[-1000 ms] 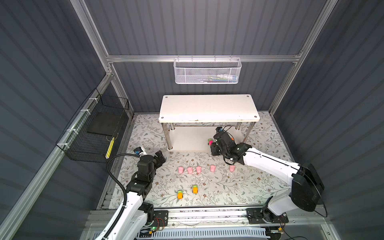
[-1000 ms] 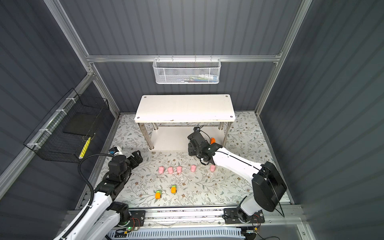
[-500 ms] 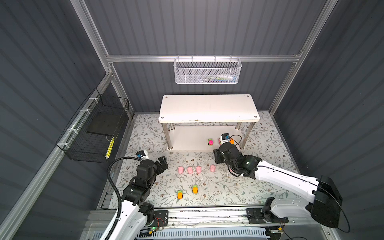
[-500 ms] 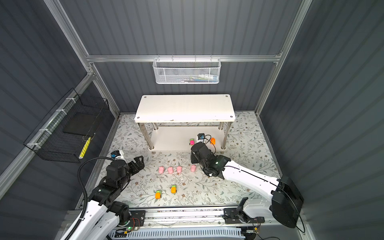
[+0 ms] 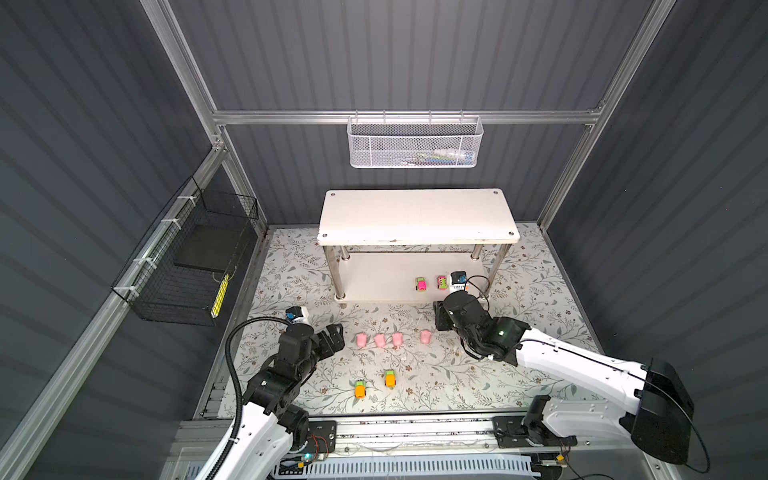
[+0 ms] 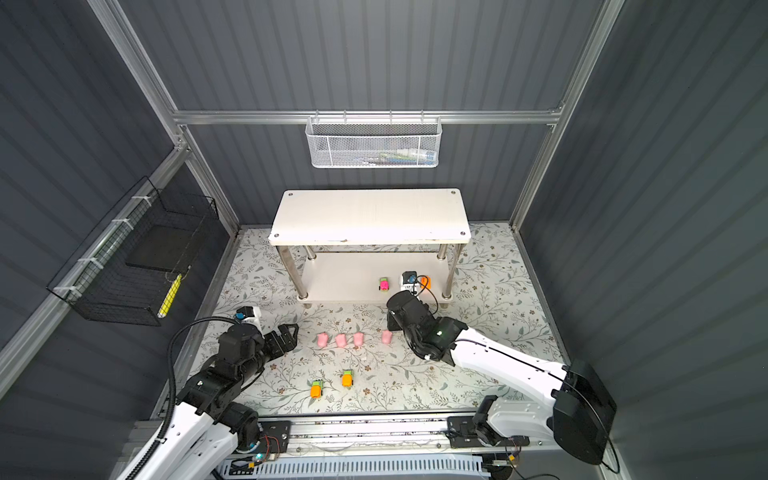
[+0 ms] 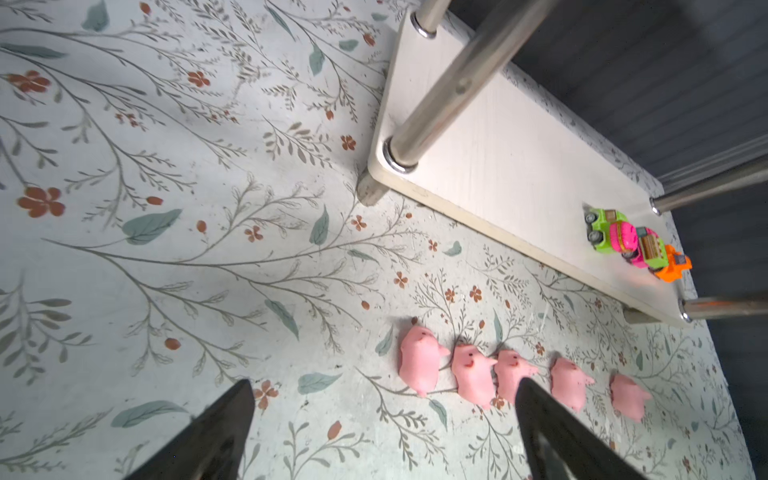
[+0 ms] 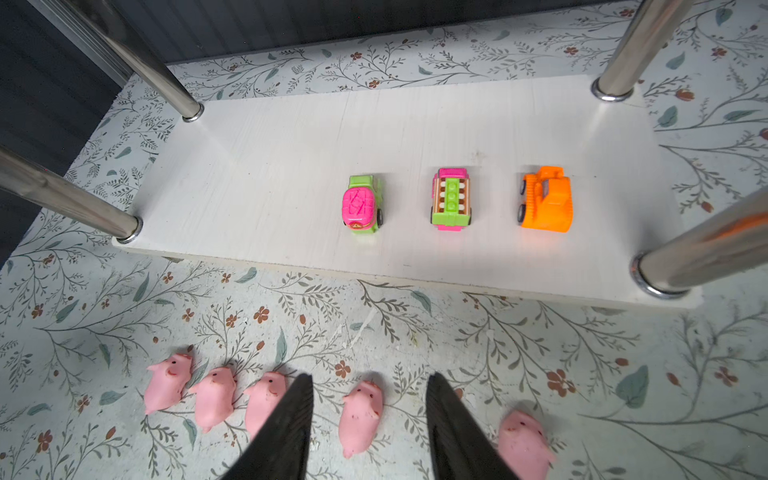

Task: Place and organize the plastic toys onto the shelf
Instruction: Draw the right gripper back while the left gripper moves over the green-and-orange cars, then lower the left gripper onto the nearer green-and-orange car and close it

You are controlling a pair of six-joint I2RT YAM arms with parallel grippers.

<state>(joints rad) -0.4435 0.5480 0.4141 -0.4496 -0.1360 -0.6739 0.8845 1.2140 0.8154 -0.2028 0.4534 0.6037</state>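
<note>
The shelf (image 5: 415,216) stands at the back. On its lower board (image 8: 270,166) three cars sit in a row: pink-green (image 8: 362,205), green-pink (image 8: 451,199) and orange (image 8: 546,198). Two orange-green cars (image 5: 360,389) (image 5: 390,378) lie on the mat near the front. Several pink pigs (image 7: 417,359) (image 7: 473,372) (image 7: 627,395) lie in a row in front of the shelf. My right gripper (image 8: 370,376) hangs open over that row, with one pig (image 8: 360,417) showing between its fingers, untouched. My left gripper (image 7: 384,381) is wide open and empty, just left of the row.
A white mesh basket (image 5: 415,143) hangs on the back wall. A black wire basket (image 5: 191,266) hangs on the left wall. Shiny metal legs (image 8: 623,50) stand at the lower board's corners. A metal rail (image 5: 415,428) runs along the front edge.
My right gripper drew back a little in front of the shelf's lower board, where the pink-green car stayed in place. The left gripper moved a little toward the pigs.
</note>
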